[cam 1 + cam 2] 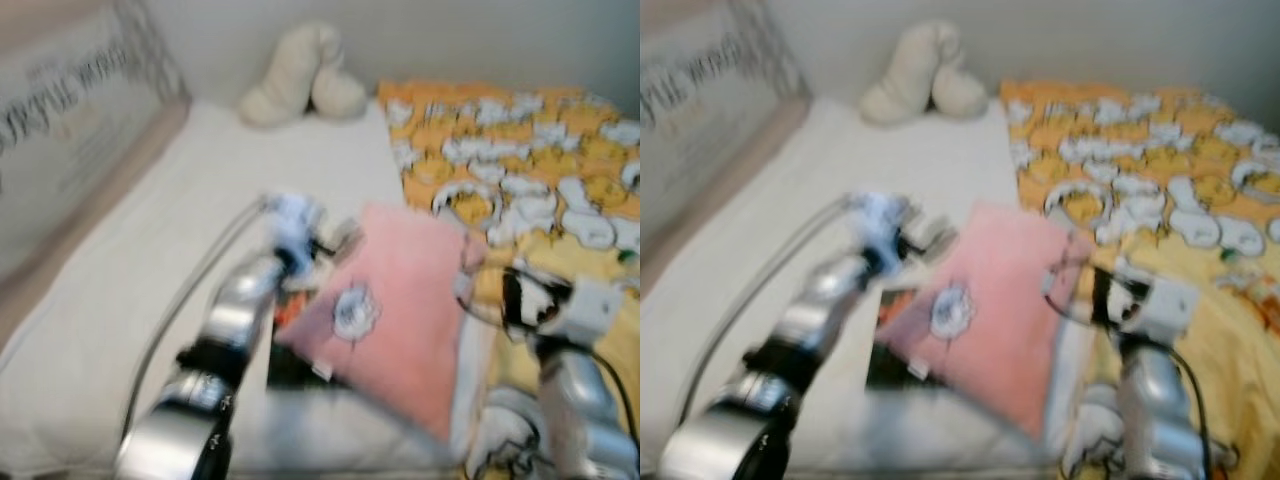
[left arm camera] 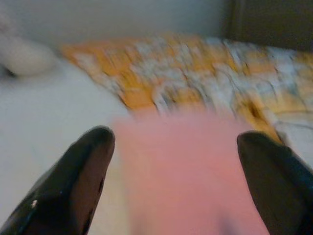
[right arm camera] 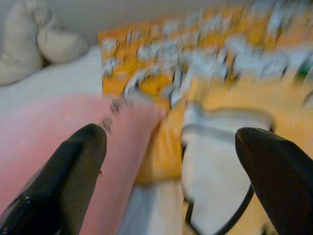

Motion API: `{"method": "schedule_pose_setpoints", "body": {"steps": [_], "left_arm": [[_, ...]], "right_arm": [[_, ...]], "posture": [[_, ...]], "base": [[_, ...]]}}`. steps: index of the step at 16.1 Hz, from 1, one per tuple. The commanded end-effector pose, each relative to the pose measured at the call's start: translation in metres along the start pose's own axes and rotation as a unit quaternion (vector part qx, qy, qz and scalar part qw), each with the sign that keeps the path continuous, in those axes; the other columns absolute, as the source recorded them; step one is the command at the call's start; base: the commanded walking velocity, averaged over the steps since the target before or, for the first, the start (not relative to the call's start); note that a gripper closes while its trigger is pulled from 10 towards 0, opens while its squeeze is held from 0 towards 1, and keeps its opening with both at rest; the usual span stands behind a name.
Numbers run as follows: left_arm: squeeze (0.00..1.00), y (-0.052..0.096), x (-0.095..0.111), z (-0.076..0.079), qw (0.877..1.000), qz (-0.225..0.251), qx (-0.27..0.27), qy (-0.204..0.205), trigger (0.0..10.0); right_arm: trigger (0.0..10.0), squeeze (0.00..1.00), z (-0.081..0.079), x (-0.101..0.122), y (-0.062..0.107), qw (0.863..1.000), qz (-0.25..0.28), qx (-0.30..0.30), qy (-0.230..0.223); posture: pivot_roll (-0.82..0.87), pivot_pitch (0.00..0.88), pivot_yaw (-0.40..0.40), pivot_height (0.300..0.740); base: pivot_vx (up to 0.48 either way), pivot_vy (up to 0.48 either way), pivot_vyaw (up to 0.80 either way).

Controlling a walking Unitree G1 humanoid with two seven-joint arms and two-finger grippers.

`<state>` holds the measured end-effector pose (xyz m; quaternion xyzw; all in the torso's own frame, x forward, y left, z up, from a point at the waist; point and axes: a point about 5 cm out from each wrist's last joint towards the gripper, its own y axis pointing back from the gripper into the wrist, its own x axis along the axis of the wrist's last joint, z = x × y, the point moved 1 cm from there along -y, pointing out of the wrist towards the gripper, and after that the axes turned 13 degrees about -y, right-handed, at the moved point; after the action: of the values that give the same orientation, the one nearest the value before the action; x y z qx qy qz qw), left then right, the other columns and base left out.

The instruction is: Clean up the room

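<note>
The left gripper (image 2: pixel 171 181) is spread wide, and the pink pillow (image 1: pixel 400 310) lies directly ahead of it, between its fingers. The right gripper (image 3: pixel 171 181) is also open, with the pillow's edge beside it. Both should probably close gently on opposite edges. Beyond them lie a white bed (image 1: pixel 150 260) and an orange blanket (image 1: pixel 520 150).

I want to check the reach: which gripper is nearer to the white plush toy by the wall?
Left. The left gripper is below the plush toy; the right gripper is farther, beside the pink pillow.
</note>
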<state>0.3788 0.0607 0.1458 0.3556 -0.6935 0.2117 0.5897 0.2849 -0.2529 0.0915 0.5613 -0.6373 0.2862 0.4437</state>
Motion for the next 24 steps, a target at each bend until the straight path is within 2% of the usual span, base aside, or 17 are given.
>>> {"method": "schedule_pose_setpoints", "body": {"steps": [1,3,6,8,11,15,16,17,20,21,24], "left_arm": [[0.0,0.007,-0.02,-0.011,0.995,-0.083,-0.03,0.035,10.0],[0.0,0.0,-0.022,-0.003,0.992,-0.102,-0.055,0.054,10.0],[0.0,-0.017,-0.013,0.008,0.992,-0.115,-0.033,0.045,10.0],[0.0,-0.027,-0.001,0.022,0.99,-0.107,-0.056,0.068,10.0],[0.0,-0.029,0.001,0.026,0.989,-0.104,-0.062,0.084,10.0],[0.0,-0.03,-0.007,0.031,0.989,-0.126,-0.053,0.06,10.0],[0.0,-0.03,-0.006,0.023,0.992,-0.125,-0.009,0.032,10.0],[0.0,-0.03,-0.004,0.02,0.992,-0.122,0.007,0.028,10.0],[0.0,-0.03,-0.011,0.028,0.989,-0.139,-0.014,0.041,10.0],[0.0,-0.031,-0.015,0.038,0.987,-0.142,-0.038,0.059,10.0],[0.0,-0.034,-0.015,0.055,0.985,-0.138,-0.08,0.059,10.0]], "right_arm": [[10.0,0.0,-0.012,-0.013,0.002,0.997,-0.048,0.044,-0.047],[10.0,0.0,-0.007,-0.023,0.004,0.993,-0.077,0.047,-0.077],[10.0,0.0,-0.005,-0.027,0.007,0.993,-0.077,0.054,-0.075],[10.0,0.0,-0.005,-0.038,0.022,0.989,-0.108,0.066,-0.072],[10.0,0.0,0.0,-0.049,0.028,0.988,-0.128,0.056,-0.072],[10.0,0.0,0.005,-0.056,0.036,0.986,-0.137,0.043,-0.089],[10.0,0.0,0.011,-0.052,0.041,0.987,-0.131,0.043,-0.079],[10.0,0.0,0.012,-0.051,0.041,0.988,-0.13,0.046,-0.072],[10.0,0.0,0.009,-0.06,0.037,0.985,-0.145,0.051,-0.082],[10.0,0.0,0.001,-0.069,0.031,0.981,-0.16,0.062,-0.095],[10.0,0.0,-0.011,-0.08,0.02,0.977,-0.179,0.071,-0.096]], "posture": [[-0.01,0.0,0.047,0.731],[0.02,0.0,0.032,0.731],[-0.01,0.0,0.032,0.731],[-0.03,0.064,0.03,0.731],[-0.03,0.119,0.039,0.731],[-0.02,0.182,0.047,0.731],[-0.04,0.215,0.055,0.731],[-0.05,0.235,0.056,0.731],[-0.05,0.264,0.062,0.731],[-0.06,0.269,0.067,0.731],[-0.06,0.273,0.074,0.731]], "base": [[0.0,0.0,0.0],[0.0,0.0,0.0],[0.0,0.0,0.0],[0.0,0.0,0.0],[0.0,0.0,0.0],[0.0,0.0,0.0],[0.0,0.0,0.0],[0.0,0.0,0.0],[0.0,0.0,0.0],[0.0,0.0,0.0],[0.0,0.0,0.0]]}}
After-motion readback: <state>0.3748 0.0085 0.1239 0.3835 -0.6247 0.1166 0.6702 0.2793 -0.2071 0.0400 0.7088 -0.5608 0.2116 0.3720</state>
